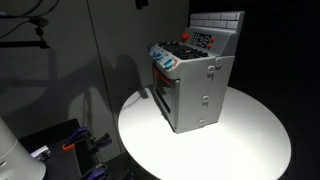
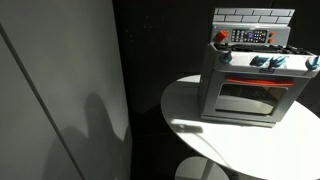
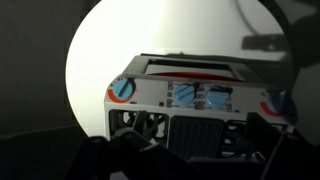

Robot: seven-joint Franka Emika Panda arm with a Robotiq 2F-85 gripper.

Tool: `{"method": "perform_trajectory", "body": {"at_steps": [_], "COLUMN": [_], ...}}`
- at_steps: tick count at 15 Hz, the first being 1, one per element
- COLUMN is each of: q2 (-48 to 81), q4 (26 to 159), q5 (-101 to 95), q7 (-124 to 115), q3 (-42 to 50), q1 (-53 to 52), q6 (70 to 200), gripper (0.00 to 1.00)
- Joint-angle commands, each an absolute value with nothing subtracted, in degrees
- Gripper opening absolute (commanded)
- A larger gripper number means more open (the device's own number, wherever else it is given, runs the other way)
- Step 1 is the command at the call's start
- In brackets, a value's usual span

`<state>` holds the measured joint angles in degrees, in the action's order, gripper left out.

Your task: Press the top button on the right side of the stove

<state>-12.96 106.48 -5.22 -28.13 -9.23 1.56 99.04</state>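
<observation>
The grey toy stove (image 1: 195,85) stands on a round white table (image 1: 250,140), with a white brick back wall, black burners and blue knobs. It shows in both exterior views (image 2: 250,85). Three small square fittings sit on its grey side wall, the top one (image 1: 212,67) near the top edge. In the wrist view I look down on the stove (image 3: 190,95) from above its knobs. My gripper (image 3: 195,165) shows only as dark finger shapes at the lower edge, spread apart, open and empty, well above the stove. Its fingertips show at the top edge of one exterior view.
A tall grey panel (image 2: 50,90) stands beside the table. Dark equipment with blue and orange parts (image 1: 85,145) lies low near the table's edge (image 1: 130,120). Shadows of the gripper and a cable (image 3: 270,40) fall on the table at the wrist view's upper right.
</observation>
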Motion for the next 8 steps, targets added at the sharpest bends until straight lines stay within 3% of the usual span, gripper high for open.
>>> {"method": "perform_trajectory", "body": {"at_steps": [1,8], "q2": [-8.5,-2.6], "q4": [101.2,96.9], "q5": [-8.7,-14.3], "q7": [-31.9,-35.5], "q3": [-8.2,-4.7], "q1": [1.5,1.6], "q6": [98.9,100.8], "gripper": [1.00,1.00]}}
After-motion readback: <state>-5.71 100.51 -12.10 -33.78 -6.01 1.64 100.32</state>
